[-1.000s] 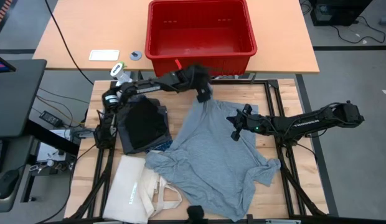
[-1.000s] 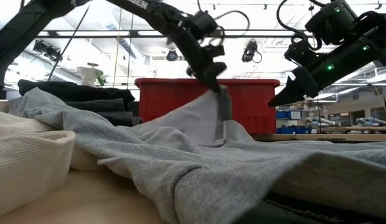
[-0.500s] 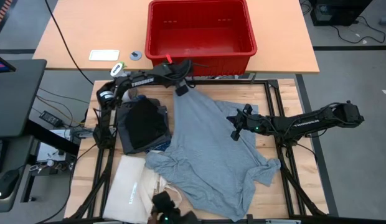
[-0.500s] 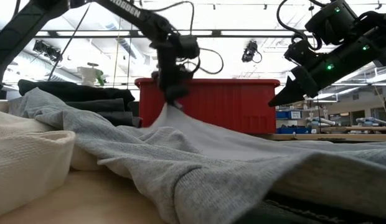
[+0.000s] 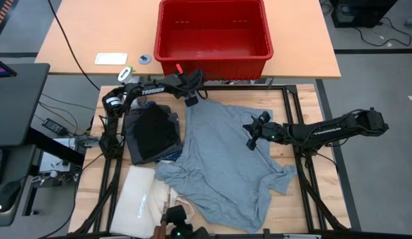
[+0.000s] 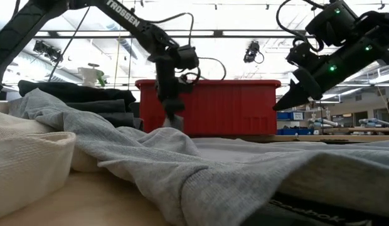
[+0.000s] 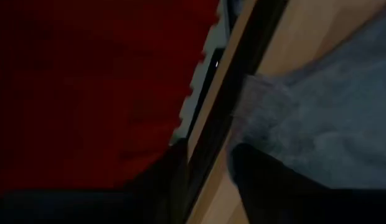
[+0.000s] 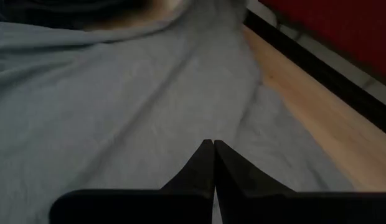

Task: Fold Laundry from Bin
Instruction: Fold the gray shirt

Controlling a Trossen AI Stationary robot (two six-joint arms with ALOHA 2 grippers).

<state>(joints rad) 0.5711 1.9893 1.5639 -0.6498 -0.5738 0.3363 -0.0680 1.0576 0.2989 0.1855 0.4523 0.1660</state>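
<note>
I've got the left gripper parted, empty, above the grey shirt, its corner toward twelve o'clock; right gripper clenched, empty, may drag cloth when lowered

High view: overhead, straight down, whole table; red bin at 12 o'clock, grey shirt at centre.

Low view: table height, very close to the shirt, facing level toward the bin and the room behind.

Left wrist view: tight on the bin wall and the shirt edge.

Right wrist view: close above the shirt, bin at one corner.

Bin and shirt appear in all four.
</note>
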